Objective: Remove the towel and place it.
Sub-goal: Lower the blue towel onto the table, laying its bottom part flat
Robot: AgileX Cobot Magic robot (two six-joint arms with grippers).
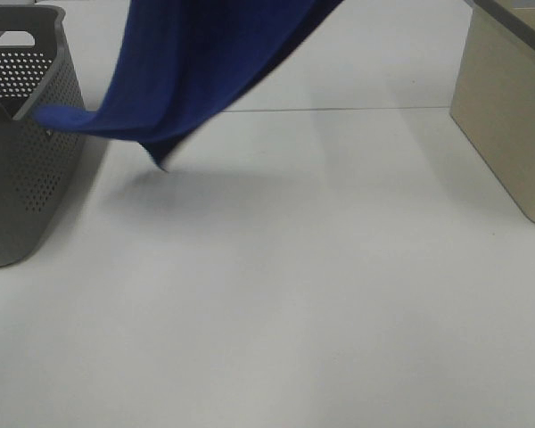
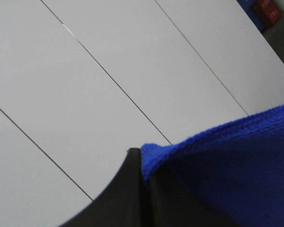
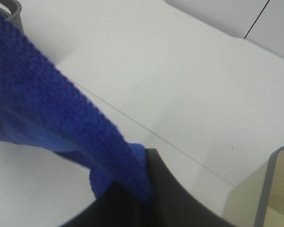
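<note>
End effectors (image 2: 142, 161) (image 3: 141, 172) seemingly pinch plush towel (image 1: 196, 62).

high camera looks down on table (image 1: 294, 312); close wrist cameras apparently share the towel (image 3: 33, 94).

Nothing legible anywhere: no writing, label, brand or number shows on the towel (image 1: 192, 71), grey basket (image 1: 27, 169), beige bin (image 1: 508, 134) or table (image 1: 294, 312).

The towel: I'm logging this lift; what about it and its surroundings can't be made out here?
- Exterior high: the towel runs off the top edge.
- Exterior high: its lowest corner is blurred; no tag discernible.
- Exterior high: grey basket, inside hidden by its wall and the left edge.
- Wrist views: left gripper and right gripper cover the pinched hem.
</note>
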